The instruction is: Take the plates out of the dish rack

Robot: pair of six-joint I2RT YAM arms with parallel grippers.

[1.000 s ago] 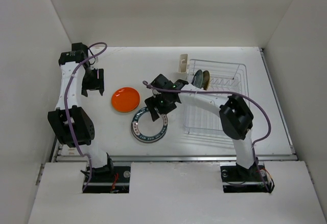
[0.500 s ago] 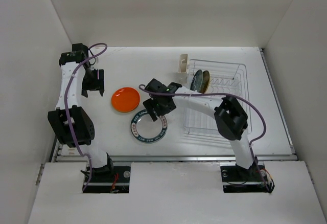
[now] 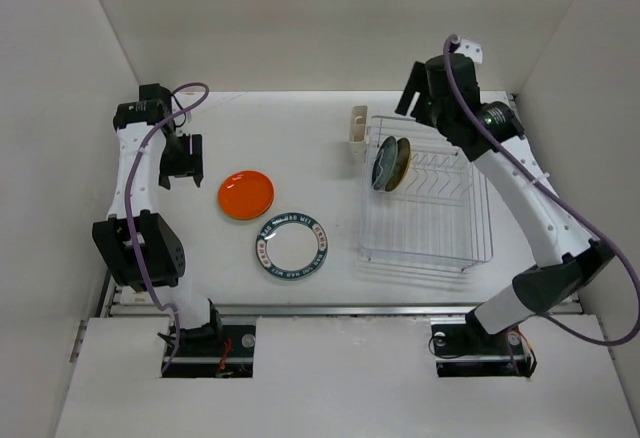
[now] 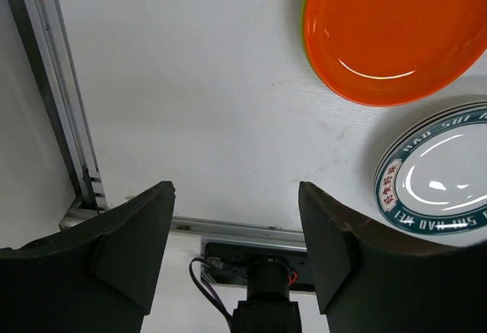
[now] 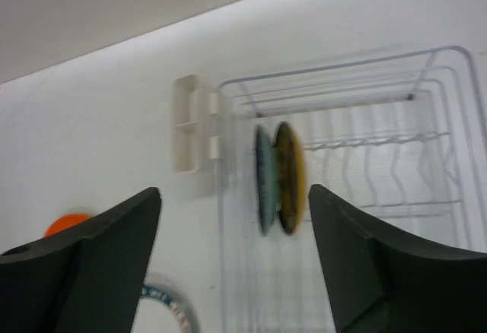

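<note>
Above the far end of the dish rack (image 3: 478, 173), the right gripper (image 3: 415, 98) now hangs with fingers spread and empty, having swung up from the blue-rimmed white plate (image 3: 291, 246); that plate lies flat on the table (image 3: 300, 138) near the orange plate (image 3: 246, 194); the left gripper (image 3: 183, 158) hovers parted, holding nothing; a teal plate (image 3: 384, 164) and an olive plate (image 3: 401, 157) stand upright in the rack, likely next.

Illegible lettering round patterned plate (image 4: 437, 185)
</note>
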